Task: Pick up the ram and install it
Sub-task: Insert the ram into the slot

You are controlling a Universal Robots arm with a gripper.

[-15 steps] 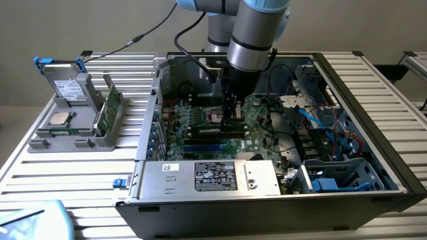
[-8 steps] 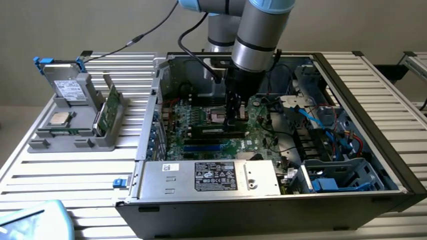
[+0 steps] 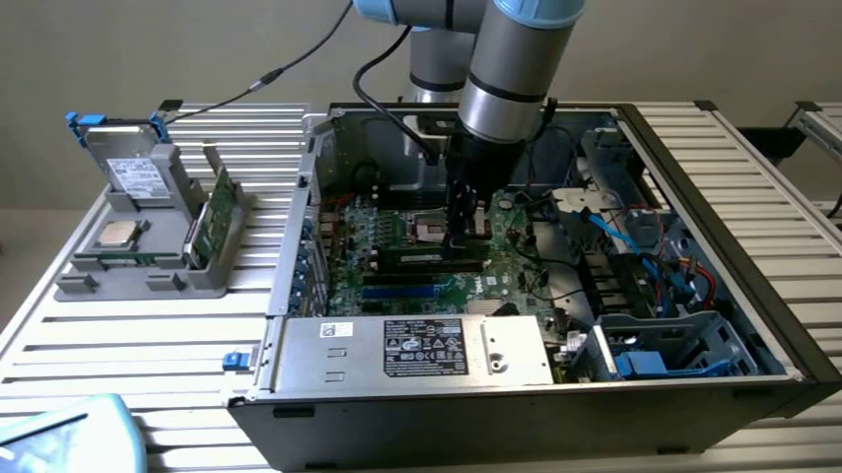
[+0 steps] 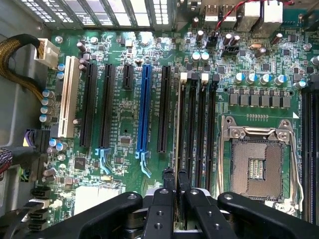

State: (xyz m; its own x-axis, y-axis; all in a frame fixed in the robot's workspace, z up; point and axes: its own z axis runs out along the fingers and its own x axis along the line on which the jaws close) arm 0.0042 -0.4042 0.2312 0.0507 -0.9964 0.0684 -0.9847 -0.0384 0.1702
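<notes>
Claw (image 4: 176, 183) stood narrow, its black jointed fingers (image 4: 169, 180) nipping the ram (image 4: 177, 129), a thin green stick seen edge-on and hanging straight below the grip. Its long axis ran parallel with the slots (image 4: 199, 124), four black plastic channels with pale end latches (image 4: 204, 77). It seemed to sit over the one farthest from the socket (image 4: 256, 167); whether it was seated I could not tell. In the exterior view that axis lay nine to three, with the square, metal-framed socket near eleven o'clock of the claw. Glossy green board (image 4: 124, 149) spread around, studded with round capacitors (image 4: 256, 78). At six o'clock sat the grey sheet-metal power supply (image 3: 421, 350). Well apart at nine o'clock, outside the case (image 3: 526, 424), a grey holder (image 3: 132, 271) rested on the ribbed surface (image 3: 79, 335).
</notes>
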